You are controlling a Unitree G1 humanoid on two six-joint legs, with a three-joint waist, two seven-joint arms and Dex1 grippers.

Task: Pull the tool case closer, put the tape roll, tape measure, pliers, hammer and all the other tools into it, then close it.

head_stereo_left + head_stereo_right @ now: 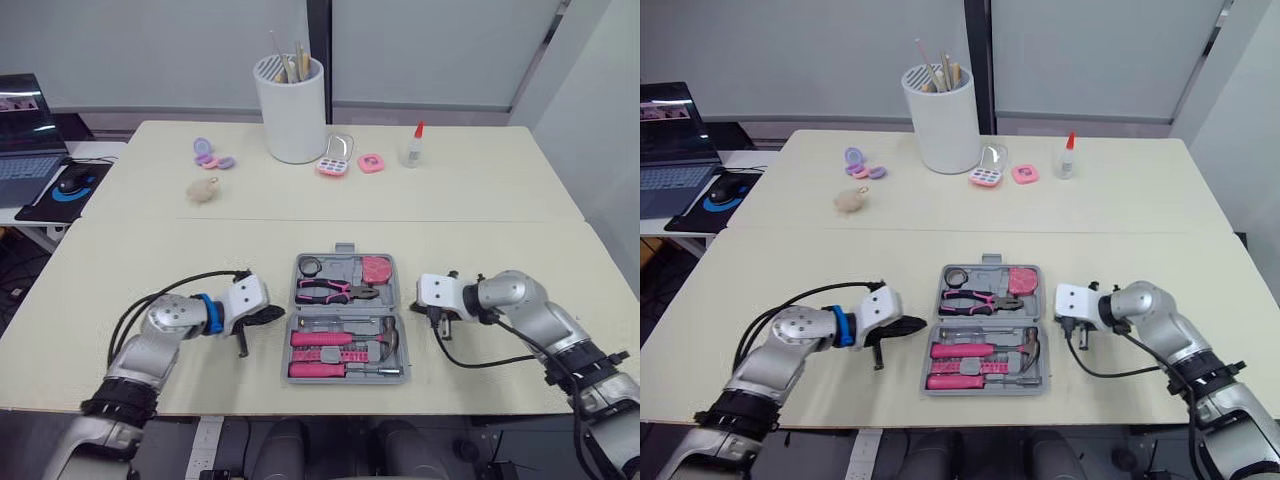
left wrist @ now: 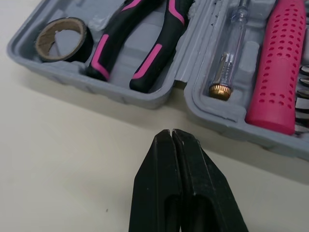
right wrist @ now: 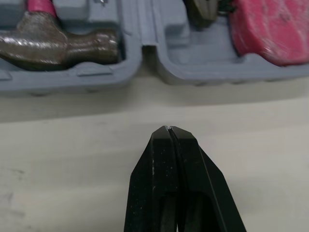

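The left gripper (image 2: 172,131) is pressing its two black fingers flat together with nothing between them, its tip hovering over bare table (image 1: 150,250) just beside the left wall of the tool case (image 1: 343,262). The left arm is reaching in from the lower left of the head view, bent at the elbow, with its forearm running low across the table and its wrist aiming right toward the case. The right gripper (image 3: 169,128) is likewise pinching its fingers closed on nothing, near the case's right wall but not touching it. The right arm is coming in from the lower right, with its wrist turning left toward the case. The grey case is lying open in the lower centre of the head view, between the two grippers. Its upper half is holding the tape roll (image 1: 310,266), the pliers (image 1: 335,291) and the pink tape measure (image 1: 376,269). Its lower half is holding the hammer (image 3: 58,46), a clear-bodied screwdriver (image 2: 227,58) and a pink handle (image 2: 280,63). A white cup (image 1: 293,110) and a glue bottle (image 1: 413,146) are standing toward the top of the frame.
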